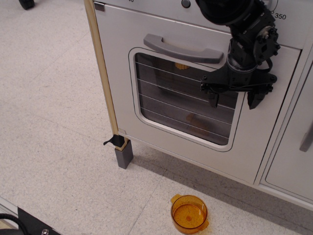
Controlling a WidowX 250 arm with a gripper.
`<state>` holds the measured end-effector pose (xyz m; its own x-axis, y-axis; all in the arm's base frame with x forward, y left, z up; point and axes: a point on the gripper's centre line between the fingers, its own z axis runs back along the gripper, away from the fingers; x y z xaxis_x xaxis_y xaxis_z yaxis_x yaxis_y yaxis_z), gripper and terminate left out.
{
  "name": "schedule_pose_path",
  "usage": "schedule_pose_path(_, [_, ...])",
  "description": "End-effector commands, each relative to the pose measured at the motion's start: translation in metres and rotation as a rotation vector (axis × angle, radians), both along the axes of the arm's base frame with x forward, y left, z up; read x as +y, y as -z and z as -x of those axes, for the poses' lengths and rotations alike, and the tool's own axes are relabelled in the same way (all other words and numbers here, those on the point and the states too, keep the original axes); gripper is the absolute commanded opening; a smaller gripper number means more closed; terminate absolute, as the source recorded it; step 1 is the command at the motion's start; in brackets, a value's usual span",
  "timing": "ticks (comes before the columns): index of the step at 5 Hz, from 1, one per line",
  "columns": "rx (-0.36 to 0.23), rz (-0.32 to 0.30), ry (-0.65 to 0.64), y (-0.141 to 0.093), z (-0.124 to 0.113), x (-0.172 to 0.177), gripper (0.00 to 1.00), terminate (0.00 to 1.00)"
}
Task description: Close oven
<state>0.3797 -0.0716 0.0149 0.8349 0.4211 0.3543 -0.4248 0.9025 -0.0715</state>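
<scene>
The white toy oven (146, 93) fills the upper middle of the view. Its large door stands flush with the front, with a grey curved handle (182, 48) and a rounded clear window (181, 98) crossed by thin wire lines over a dark interior. My black gripper (235, 101) hangs in front of the door's upper right part, just right of the handle's end. Its two fingers (213, 99) are spread apart and hold nothing. The fingers are at or very close to the door's face; I cannot tell whether they touch it.
An orange translucent cup (189, 214) stands on the speckled floor below the door. A wooden side post with a grey foot (123, 156) marks the oven's left edge. A narrow white cabinet door (293, 147) with a small grey handle is on the right. Temperature dial markings show at the top.
</scene>
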Motion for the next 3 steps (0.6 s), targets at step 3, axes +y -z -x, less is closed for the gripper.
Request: schedule_pose_path(3, [0.065, -0.019, 0.017, -0.024, 0.0199, 0.0152, 1.0, 0.0])
